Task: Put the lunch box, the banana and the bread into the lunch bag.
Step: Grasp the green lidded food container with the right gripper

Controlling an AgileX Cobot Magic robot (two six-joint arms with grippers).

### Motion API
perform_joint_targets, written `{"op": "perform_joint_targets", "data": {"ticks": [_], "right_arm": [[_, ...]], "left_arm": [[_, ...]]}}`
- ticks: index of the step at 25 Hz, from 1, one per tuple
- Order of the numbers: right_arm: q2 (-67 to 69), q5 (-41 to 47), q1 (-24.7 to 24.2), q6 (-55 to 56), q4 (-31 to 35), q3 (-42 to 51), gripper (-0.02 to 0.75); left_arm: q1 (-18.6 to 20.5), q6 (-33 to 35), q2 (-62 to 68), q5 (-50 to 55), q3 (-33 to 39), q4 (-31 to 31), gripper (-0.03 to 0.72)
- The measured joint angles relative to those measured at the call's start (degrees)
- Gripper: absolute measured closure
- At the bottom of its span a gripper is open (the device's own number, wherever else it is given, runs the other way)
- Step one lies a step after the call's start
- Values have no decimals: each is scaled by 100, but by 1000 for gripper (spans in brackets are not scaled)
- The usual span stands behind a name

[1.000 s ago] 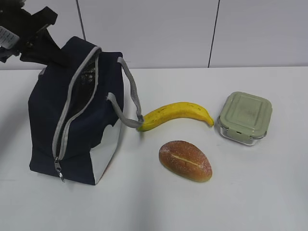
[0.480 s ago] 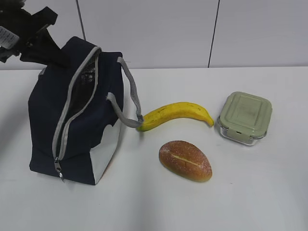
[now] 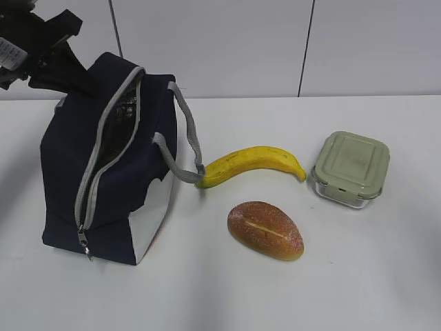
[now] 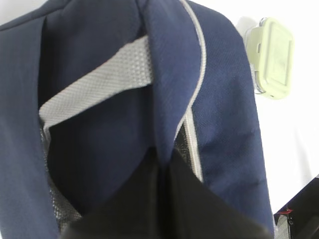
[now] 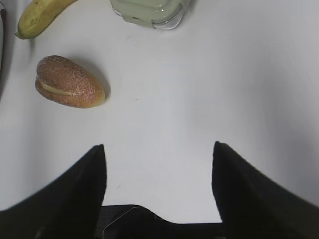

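Left gripper: jaws clenched on the navy-blue fabric lunch bag's top edge, upper left.
Right gripper: jaws released, empty, above the white tabletop.

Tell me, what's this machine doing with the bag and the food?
It is packing lunch. The left gripper has its jaws shut on the top edge of the navy lunch bag, holding the unzipped opening apart. The banana, the bread and the lunch box all lie on the white table, none packed yet. The right gripper hovers with jaws open over bare table, holding nothing.
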Motion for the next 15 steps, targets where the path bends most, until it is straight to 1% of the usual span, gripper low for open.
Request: {"op": "perform_joint_targets", "data": {"ticks": [7, 12, 15], "right_arm": [[1494, -560, 0, 0, 417, -483, 247], [2632, -476, 0, -34, 717, -1320, 247], [3248, -257, 0, -301, 979, -1877, 247]], "left_arm": [[0, 5, 0, 22, 0, -5, 688], [0, 5, 0, 22, 0, -5, 688], [0, 5, 0, 22, 0, -5, 688]]}}
